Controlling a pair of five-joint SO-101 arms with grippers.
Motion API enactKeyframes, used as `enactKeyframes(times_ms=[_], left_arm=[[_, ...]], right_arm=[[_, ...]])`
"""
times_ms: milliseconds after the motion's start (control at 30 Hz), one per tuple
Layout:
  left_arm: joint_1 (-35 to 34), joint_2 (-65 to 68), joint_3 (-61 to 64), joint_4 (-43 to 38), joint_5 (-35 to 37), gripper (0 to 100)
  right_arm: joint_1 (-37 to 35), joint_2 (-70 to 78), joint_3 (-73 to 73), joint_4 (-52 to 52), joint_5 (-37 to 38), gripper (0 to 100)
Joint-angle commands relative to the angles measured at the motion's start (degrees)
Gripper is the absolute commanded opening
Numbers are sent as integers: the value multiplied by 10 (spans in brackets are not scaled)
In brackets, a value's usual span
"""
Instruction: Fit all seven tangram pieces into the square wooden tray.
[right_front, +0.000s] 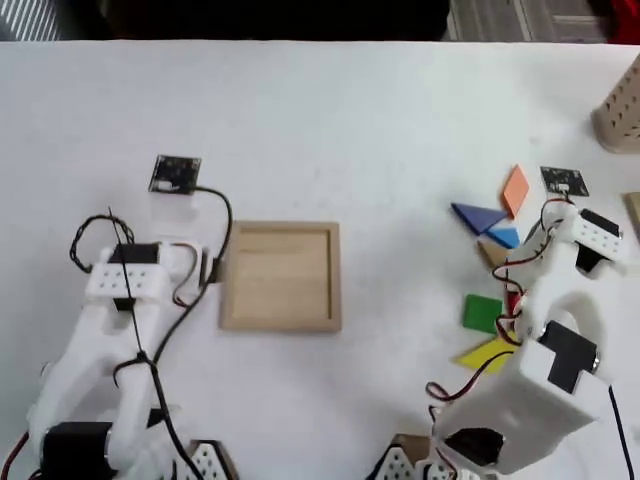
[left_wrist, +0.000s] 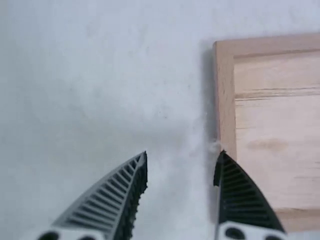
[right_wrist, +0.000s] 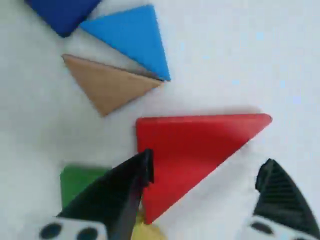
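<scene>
Bright, even, diffuse light; white table (right_front: 380, 120) near glare; soft narrow shadow beside tray (left_wrist: 225, 100).

Tray (right_front: 280, 324) in overhead, left wrist (close)

I count seven tangram pieces (right_front: 504, 237): a dark blue triangle (right_front: 477, 217), a light blue triangle (right_wrist: 132, 37), a tan triangle (right_wrist: 107, 87), a yellow triangle (right_front: 487, 356), a red triangle (right_wrist: 185, 150), one green square (right_front: 482, 313) and one orange parallelogram (right_front: 515, 190). One square wooden tray (right_front: 280, 277). Two small circuit boards (right_front: 175, 173) (right_front: 564, 181).
</scene>
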Motion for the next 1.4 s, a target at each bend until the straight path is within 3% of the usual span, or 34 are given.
enactKeyframes(times_ms=[0,600,1200,1367], left_arm=[[-3,-22,-4,-7,-7,222],[-3,-22,-4,-7,-7,222],[-3,-22,-4,-7,-9,222],[-3,-22,-4,-7,-9,222]], right_arm=[[-9,-24,8,9,10,332],[-18,-6,25,17,40,332],[23,-11,-31,36,42,330],[73,22,-55,22,42,330]])
